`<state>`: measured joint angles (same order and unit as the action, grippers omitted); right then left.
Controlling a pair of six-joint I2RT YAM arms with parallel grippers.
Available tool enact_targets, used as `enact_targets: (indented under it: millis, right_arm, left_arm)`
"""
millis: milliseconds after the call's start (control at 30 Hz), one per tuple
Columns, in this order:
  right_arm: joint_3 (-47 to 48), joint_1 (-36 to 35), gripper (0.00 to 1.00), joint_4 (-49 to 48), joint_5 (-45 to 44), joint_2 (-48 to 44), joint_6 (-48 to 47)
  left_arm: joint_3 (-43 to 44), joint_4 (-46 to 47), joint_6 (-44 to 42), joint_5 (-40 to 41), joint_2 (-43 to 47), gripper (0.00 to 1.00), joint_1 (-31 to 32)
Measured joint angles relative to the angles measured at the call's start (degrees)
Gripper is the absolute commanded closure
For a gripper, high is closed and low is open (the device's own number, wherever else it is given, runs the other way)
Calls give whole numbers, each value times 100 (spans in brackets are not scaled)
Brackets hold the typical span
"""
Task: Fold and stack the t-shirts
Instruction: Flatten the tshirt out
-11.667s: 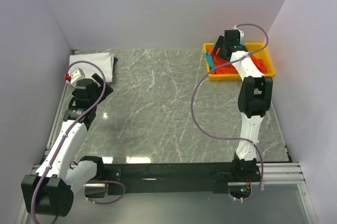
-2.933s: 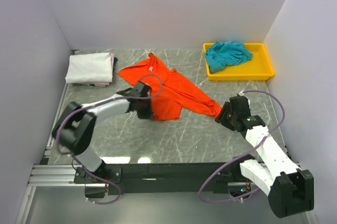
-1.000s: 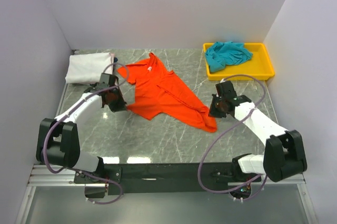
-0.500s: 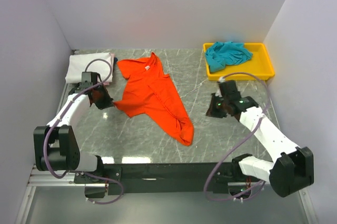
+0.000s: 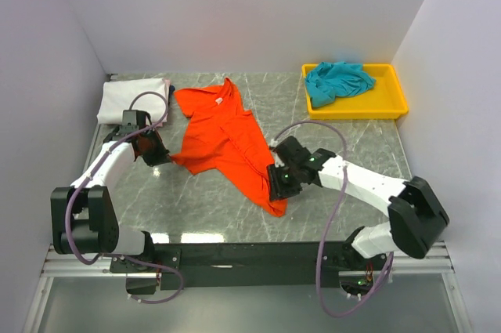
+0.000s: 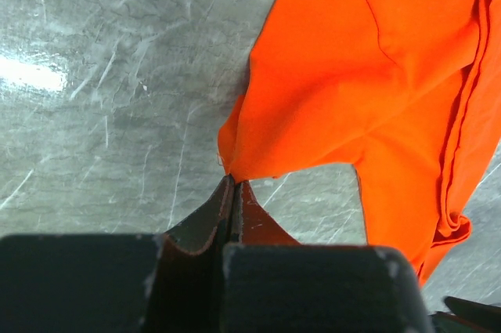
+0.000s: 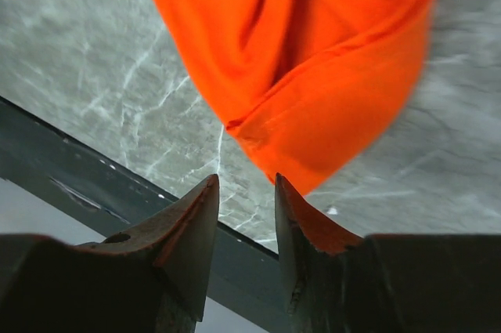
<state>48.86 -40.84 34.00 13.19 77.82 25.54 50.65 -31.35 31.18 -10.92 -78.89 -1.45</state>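
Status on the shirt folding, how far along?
Done: white shirt lies folded at the far left corner. In hand: orange shirt crumpled mid-table, left hand pinching its corner, right hand open at its near end. Left: teal shirt, bunched in the yellow tray, then stacking.

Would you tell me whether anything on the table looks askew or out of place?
The bright orange-red cloth t-shirt lies skewed and rumpled, not flat: its near end is bunched into a narrow fold before the open right gripper, while the shut left gripper pinches one corner.
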Motion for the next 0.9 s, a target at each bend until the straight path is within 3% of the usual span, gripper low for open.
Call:
enact_targets:
  millis: [267, 667, 900]
  right_arm:
    - [214, -573, 57, -153, -76, 684, 0]
    - [466, -697, 57, -199, -656, 1182, 103]
    - [518, -719, 65, -162, -831, 1331, 162]
  left_arm:
    - [-7, -52, -52, 0, 2, 100, 0]
    - [-9, -232, -168, 26, 76, 100, 0]
    - [-9, -262, -203, 42, 76, 100, 0]
